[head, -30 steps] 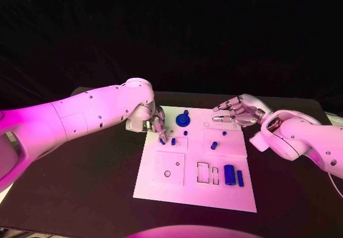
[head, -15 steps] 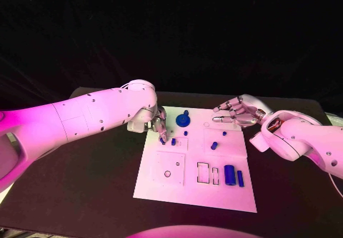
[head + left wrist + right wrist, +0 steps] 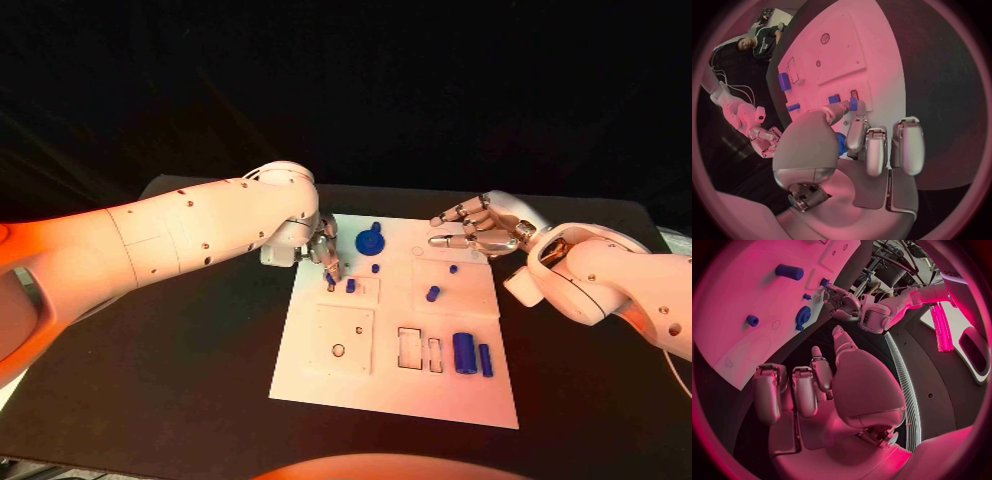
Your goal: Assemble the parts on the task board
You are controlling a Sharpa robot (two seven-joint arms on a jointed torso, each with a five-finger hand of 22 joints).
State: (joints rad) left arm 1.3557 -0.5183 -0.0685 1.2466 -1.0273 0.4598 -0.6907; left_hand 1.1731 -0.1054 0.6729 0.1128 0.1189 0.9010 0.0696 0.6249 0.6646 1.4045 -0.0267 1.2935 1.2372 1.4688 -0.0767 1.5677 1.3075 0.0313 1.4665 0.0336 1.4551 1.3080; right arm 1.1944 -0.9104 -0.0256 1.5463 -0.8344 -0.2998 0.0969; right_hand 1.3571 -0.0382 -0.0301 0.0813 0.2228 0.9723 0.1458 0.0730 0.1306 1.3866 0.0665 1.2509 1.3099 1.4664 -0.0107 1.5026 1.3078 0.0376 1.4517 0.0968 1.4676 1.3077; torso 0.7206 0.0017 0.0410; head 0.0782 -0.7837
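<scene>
The white task board [image 3: 346,375] lies in the middle of the black table. My left hand [image 3: 319,248] reaches down over the board's far left corner, where thumb and fingertip pinch a small blue peg [image 3: 852,103] beside a rectangular slot [image 3: 854,93]. The same peg [image 3: 824,282] sits at that hand's fingertips in the right wrist view. A blue gear-shaped part [image 3: 369,240] stands just right of the left hand. My right hand [image 3: 476,232] hovers over the board's far right corner, fingers curled loosely and apart, holding nothing.
Other blue parts are on the board: short pegs [image 3: 375,268] [image 3: 451,268] [image 3: 431,293], a large cylinder [image 3: 463,352] and a thin bar [image 3: 486,360] near the right edge. Empty cut-outs [image 3: 420,349] and a round hole [image 3: 338,350] lie nearer me.
My left hand has edged slightly to the right and its fingertips have settled lower at the peg. The right hand has stayed where it was.
</scene>
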